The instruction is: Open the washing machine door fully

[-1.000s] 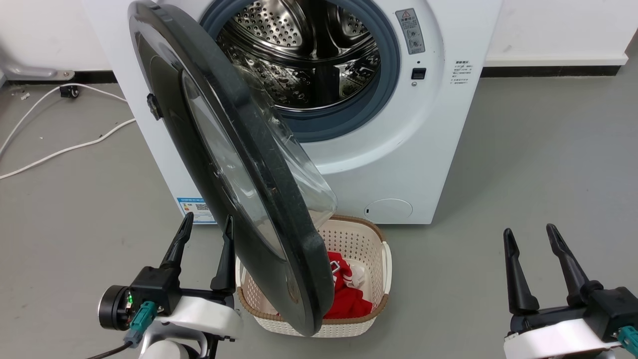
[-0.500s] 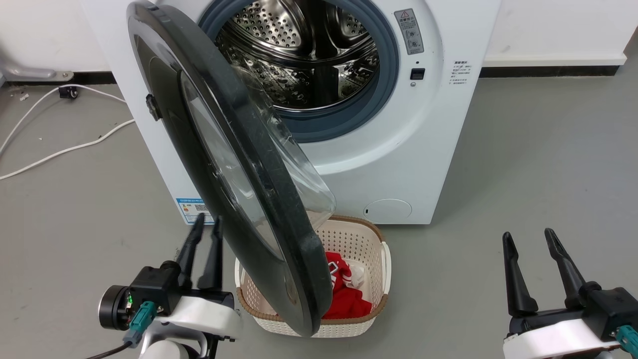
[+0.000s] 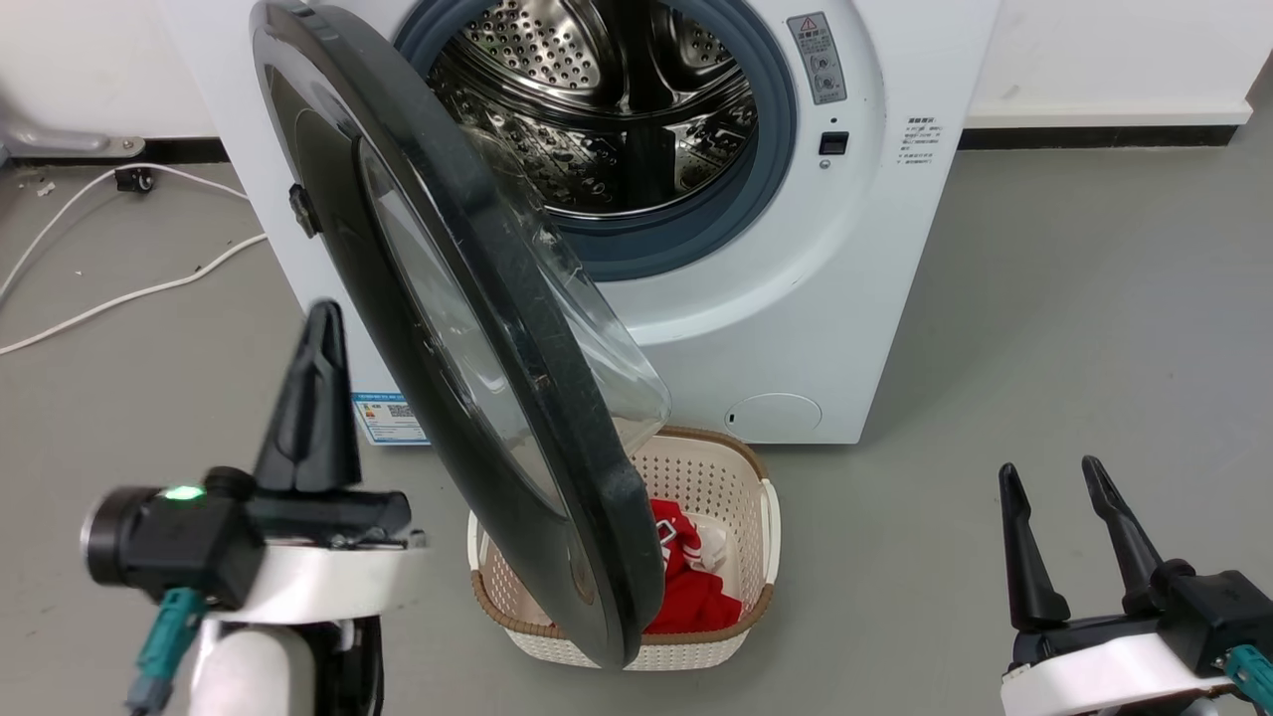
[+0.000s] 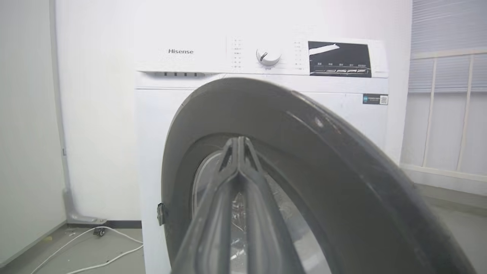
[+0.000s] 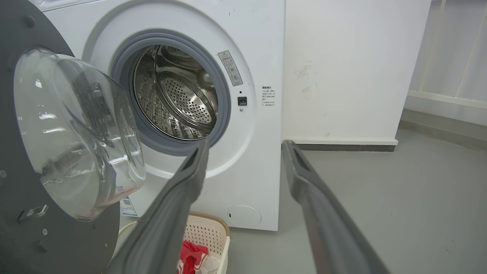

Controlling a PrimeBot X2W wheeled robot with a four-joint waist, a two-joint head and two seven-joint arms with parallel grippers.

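Nearest, the left gripper (image 3: 321,333) has changed most. A second ago its two long dark fingers were spread low beside the cream perforated plastic basket (image 3: 768,517). They have since pressed together on nothing, and the wrist has risen and tilted slightly. It now stands left of the washing machine door (image 3: 512,328), the large glossy black disc with a bulging clear glass bowl. In the left wrist view the shut fingers (image 4: 228,179) point at the door's outer face; I cannot tell whether they touch it. At the near right, the right gripper (image 3: 1051,469) has barely shifted, its fingers spread and empty.

The door has not moved. It hangs roughly half open over the basket, hinged at the left of the white washing machine (image 3: 796,328), whose steel drum (image 3: 617,109) lies exposed beyond. It probably has further to swing left.
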